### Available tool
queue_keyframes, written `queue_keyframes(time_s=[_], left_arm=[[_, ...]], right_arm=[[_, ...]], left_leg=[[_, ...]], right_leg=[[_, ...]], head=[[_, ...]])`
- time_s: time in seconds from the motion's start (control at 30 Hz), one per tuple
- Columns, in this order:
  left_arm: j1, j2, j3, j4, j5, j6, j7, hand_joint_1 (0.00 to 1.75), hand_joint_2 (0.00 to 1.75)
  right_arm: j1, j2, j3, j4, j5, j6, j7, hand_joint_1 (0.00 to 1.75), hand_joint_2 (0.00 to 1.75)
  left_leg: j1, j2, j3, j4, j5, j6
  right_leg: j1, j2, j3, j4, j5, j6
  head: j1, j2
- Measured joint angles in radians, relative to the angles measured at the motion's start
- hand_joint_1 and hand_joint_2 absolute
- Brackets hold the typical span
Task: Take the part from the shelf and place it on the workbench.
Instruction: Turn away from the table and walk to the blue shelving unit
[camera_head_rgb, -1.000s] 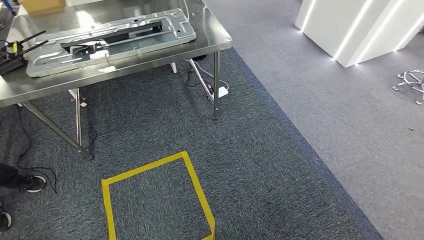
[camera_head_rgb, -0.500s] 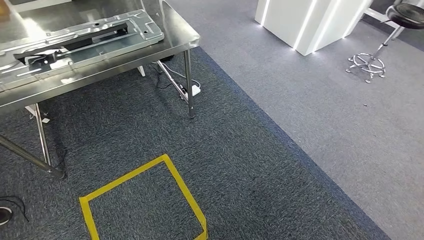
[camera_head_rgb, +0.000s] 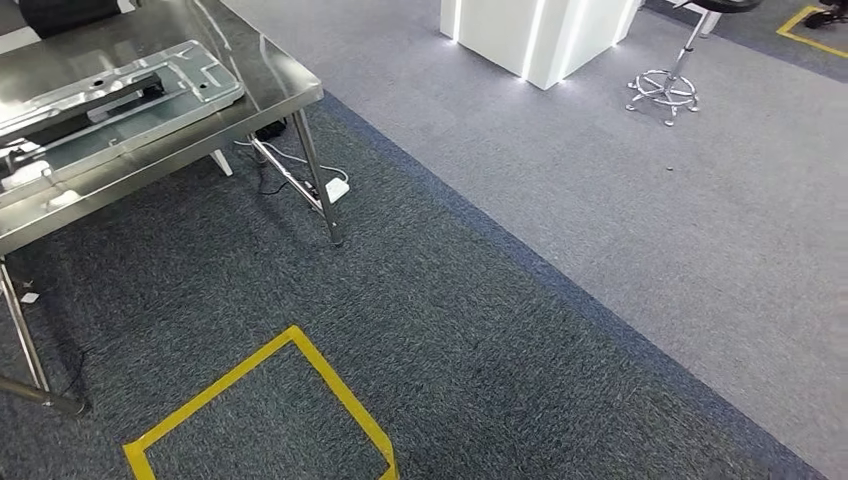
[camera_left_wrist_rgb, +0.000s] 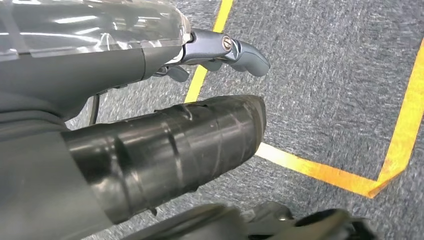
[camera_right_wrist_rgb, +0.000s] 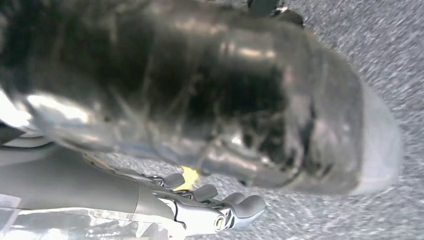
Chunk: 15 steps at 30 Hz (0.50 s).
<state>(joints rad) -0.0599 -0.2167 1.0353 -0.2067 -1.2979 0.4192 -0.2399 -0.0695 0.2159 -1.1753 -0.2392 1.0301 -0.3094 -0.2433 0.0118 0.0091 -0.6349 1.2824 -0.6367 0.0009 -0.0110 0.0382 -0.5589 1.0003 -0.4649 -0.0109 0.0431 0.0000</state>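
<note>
At left you see the workbench (camera_head_rgb: 262, 70) carrying a stamped metal panel (camera_head_rgb: 110, 110); whether this is the task's part cannot be told. In front of it lies the yellow floor square (camera_head_rgb: 330, 385). Your left hand (camera_left_wrist_rgb: 210, 50) and right hand (camera_right_wrist_rgb: 210, 207) hang loosely spread and hold nothing, so the fetch from the shelf probably lies ahead.

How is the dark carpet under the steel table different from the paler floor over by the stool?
The dark blue-grey carpet is darker and more speckled than the pale grey floor. The carpet carries a yellow tape square and the steel workbench; the pale floor carries the stool and a white lit block. Both look like carpet.
</note>
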Motion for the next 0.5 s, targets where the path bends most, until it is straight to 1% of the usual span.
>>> queue_keyframes(time_s=[0.03,0.07,0.1,0.13,0.17,0.2,0.23,0.27,0.3,0.33,0.37,0.4,0.43,0.47,0.5], left_arm=[[0.001,0.0,0.0,0.0,0.0,0.0,0.0,0.0,0.0],[0.001,0.0,0.0,0.0,0.0,0.0,0.0,0.0,0.0],[0.002,0.0,0.001,0.0,0.0,0.0,0.001,0.0,0.0],[0.001,0.0,0.001,0.0,0.001,0.0,0.001,0.0,0.0],[0.0,0.0,0.002,0.0,0.002,0.0,0.001,0.0,0.0],[-0.002,0.0,0.002,0.0,0.002,0.0,0.002,0.0,0.0],[-0.004,0.0,0.003,0.0,0.003,0.0,0.002,0.0,0.0],[-0.006,0.0,0.003,0.0,0.003,0.0,0.002,0.0,0.0],[-0.007,0.0,0.003,0.0,0.003,0.0,0.001,0.0,0.0],[-0.007,0.0,0.004,0.0,0.003,0.001,-0.001,0.0,0.0],[-0.006,0.0,0.005,0.0,0.003,0.002,-0.005,0.0,0.0],[-0.005,0.0,0.006,0.0,0.003,0.002,-0.009,0.0,0.0],[-0.004,0.0,0.007,0.0,0.003,0.003,-0.013,0.0,0.0],[-0.004,0.001,0.008,0.0,0.004,0.003,-0.016,0.0,0.0],[-0.004,0.001,0.01,0.0,0.004,0.003,-0.019,0.0,0.0]], right_arm=[[0.001,0.0,0.001,0.0,0.001,0.0,0.003,0.0,0.0],[0.001,0.0,0.001,0.0,0.002,0.0,0.004,0.0,0.0],[0.001,0.0,0.002,0.001,0.002,0.0,0.005,0.0,0.0],[0.0,0.0,0.002,0.001,0.002,0.0,0.005,0.0,0.0],[0.0,0.0,0.003,0.002,0.003,0.0,0.006,0.0,0.0],[0.0,0.0,0.003,0.002,0.003,0.002,0.006,0.0,0.0],[0.002,0.0,0.003,0.002,0.002,0.004,0.006,0.0,0.0],[0.003,0.0,0.003,0.003,0.002,0.005,0.006,0.0,0.0],[0.004,0.0,0.003,0.003,0.002,0.007,0.004,0.0,0.0],[0.004,0.0,0.003,0.003,0.001,0.009,0.002,0.0,0.0],[0.002,0.0,0.003,0.003,0.001,0.012,0.0,0.0,0.0],[0.001,0.0,0.003,0.004,0.0,0.015,-0.001,0.0,0.0],[-0.001,0.0,0.003,0.004,0.0,0.018,-0.002,0.0,0.0],[-0.002,0.0,0.003,0.004,0.0,0.02,-0.003,0.0,0.0],[-0.001,0.0,0.003,0.004,0.0,0.021,-0.003,0.0,0.0]], left_leg=[[0.001,-0.003,0.014,-0.039,0.035,0.001],[0.002,-0.014,0.04,-0.106,0.078,0.003],[0.004,-0.036,0.067,-0.172,0.109,0.005],[0.005,-0.056,0.086,-0.222,0.129,0.008],[0.005,-0.071,0.094,-0.247,0.134,0.011],[0.004,-0.076,0.096,-0.253,0.13,0.015],[0.002,-0.068,0.096,-0.254,0.133,0.021],[0.002,-0.058,0.099,-0.258,0.136,0.028],[0.002,-0.047,0.101,-0.264,0.141,0.037],[0.003,-0.035,0.103,-0.269,0.145,0.044],[0.003,-0.022,0.104,-0.273,0.147,0.049],[0.002,-0.01,0.104,-0.275,0.147,0.052],[0.0,0.005,0.104,-0.275,0.147,0.053],[-0.001,0.018,0.104,-0.274,0.145,0.054],[-0.002,0.032,0.105,-0.274,0.144,0.054]], right_leg=[[0.0,0.015,0.0,0.003,-0.001,0.001],[-0.001,0.029,0.0,0.006,-0.002,0.003],[-0.001,0.042,-0.002,0.011,-0.005,0.007],[0.0,0.053,-0.005,0.017,-0.006,0.012],[0.0,0.062,-0.009,0.02,-0.007,0.018],[-0.001,0.07,-0.013,0.022,-0.007,0.025],[-0.003,0.078,-0.016,0.021,-0.005,0.032],[-0.005,0.079,-0.018,0.023,-0.005,0.038],[-0.005,0.065,-0.023,0.033,-0.012,0.043],[-0.004,0.042,-0.036,0.06,-0.03,0.047],[-0.003,0.014,-0.059,0.109,-0.058,0.051],[-0.002,-0.011,-0.09,0.172,-0.09,0.054],[-0.003,-0.022,-0.122,0.236,-0.118,0.058],[-0.004,-0.028,-0.144,0.282,-0.132,0.059],[-0.005,-0.031,-0.149,0.293,-0.126,0.06]], head=[[0.0,0.0],[0.0,0.0],[0.0,0.0],[0.0,0.0],[0.0,0.0],[0.0,0.0],[0.0,0.0],[0.0,0.0],[0.001,0.0],[0.002,0.0],[0.002,0.0],[0.003,0.0],[0.003,0.0],[0.003,0.0],[0.003,0.0]])
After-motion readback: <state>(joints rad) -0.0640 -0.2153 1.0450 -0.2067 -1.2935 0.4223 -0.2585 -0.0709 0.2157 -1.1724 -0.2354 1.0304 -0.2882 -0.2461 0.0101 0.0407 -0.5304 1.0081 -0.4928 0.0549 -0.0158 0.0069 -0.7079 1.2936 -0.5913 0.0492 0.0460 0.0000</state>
